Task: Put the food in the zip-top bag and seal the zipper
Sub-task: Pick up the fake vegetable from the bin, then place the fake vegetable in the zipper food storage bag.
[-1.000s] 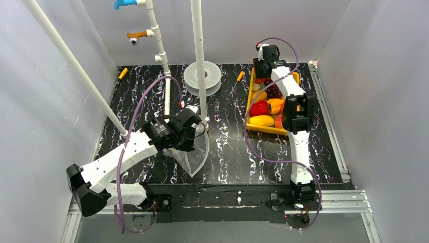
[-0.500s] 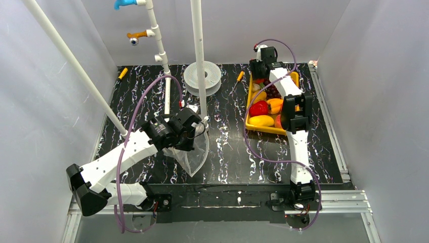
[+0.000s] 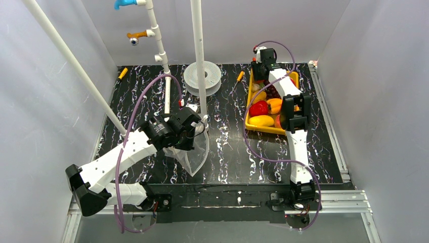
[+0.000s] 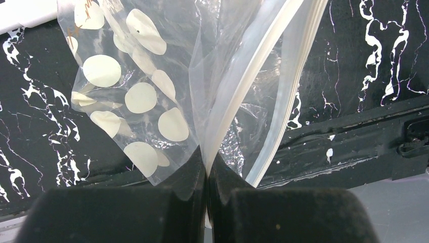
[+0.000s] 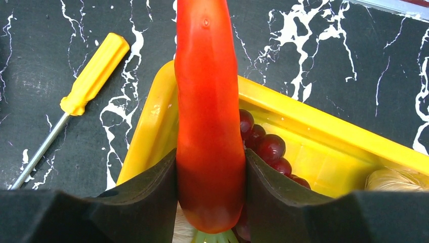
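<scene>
From above, the left pincer (image 3: pixel 198 130) sits mid-worktop (image 3: pixel 227 152) with the clear bag (image 3: pixel 195 154) drooping from it towards the near edge. No food shows inside the bag. The right pincer (image 3: pixel 259 76) is well apart from it, at the far end of the yellow tray (image 3: pixel 249 101). A red pepper (image 3: pixel 259 108) and a yellow fruit (image 3: pixel 261 120) lie in the tray on the pincer's near side, not yet picked up.

In the left wrist view, the left pincer (image 4: pixel 207 172) has its fingers pressed together on the bag's mouth edge. The dotted bag (image 4: pixel 136 96) fans out ahead and to its left. The pale zipper strip (image 4: pixel 253 76) runs up and away to its right, with its two halves parted, so the mouth is unsealed.

In the right wrist view, the right pincer (image 5: pixel 210 187) is clamped on the carrot (image 5: pixel 210 116), which sticks out straight ahead past the fingertips, its green top towards the wrist. The tray's rim (image 5: pixel 313 121) and some dark grapes (image 5: pixel 268 147) lie just beyond and to the right. A screwdriver (image 5: pixel 86 86) rests on the worktop off to the left.

The task looks to be at an early stage. One item is gripped but none is bagged, so the carrot has to be carried across, the other pieces must follow, and the sealing comes last.
</scene>
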You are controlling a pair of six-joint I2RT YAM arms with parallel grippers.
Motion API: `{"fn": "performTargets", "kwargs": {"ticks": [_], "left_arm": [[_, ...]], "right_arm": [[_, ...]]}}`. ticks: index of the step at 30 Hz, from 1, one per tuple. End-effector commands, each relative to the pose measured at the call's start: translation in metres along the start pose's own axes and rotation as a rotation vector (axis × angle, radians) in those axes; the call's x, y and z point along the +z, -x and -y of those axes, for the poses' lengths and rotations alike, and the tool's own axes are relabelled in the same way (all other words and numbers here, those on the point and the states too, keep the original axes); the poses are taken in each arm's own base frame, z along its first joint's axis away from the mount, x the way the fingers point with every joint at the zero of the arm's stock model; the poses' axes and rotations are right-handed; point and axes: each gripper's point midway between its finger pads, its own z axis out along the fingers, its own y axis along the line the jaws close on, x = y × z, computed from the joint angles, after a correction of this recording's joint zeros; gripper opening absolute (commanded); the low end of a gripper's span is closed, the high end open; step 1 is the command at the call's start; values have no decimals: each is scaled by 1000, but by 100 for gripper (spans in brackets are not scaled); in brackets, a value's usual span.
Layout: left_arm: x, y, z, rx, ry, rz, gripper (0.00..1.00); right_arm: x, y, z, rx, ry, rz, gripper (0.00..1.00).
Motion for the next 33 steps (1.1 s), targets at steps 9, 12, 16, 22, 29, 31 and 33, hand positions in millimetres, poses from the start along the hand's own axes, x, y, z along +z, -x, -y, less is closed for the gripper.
{"fn": "performTargets", "kwargs": {"ticks": [9,12,16,22,29,31,33], "left_arm": [[0,2,4,-28,-30,16,0],[3,2,6,-37,-30,10,0],[4,5,9,-70,-35,21,0],[9,10,22,-120,-88,39,0],[17,10,27,-178,-97,40,0],[19,10,25,-211,-90,52,0],[21,10,24,-230,-95,72,0]], "right_arm": [[-129,118,20,15,-83,281,34],[-160,127,18,51,-66,306,32],[-195,115,5,137,9,276,23],[-239,46,-68,327,367,84,4],[-307,-16,-144,318,695,30,4],[-322,-39,-162,248,734,-47,3],[-335,-61,-181,177,769,-116,2]]}}
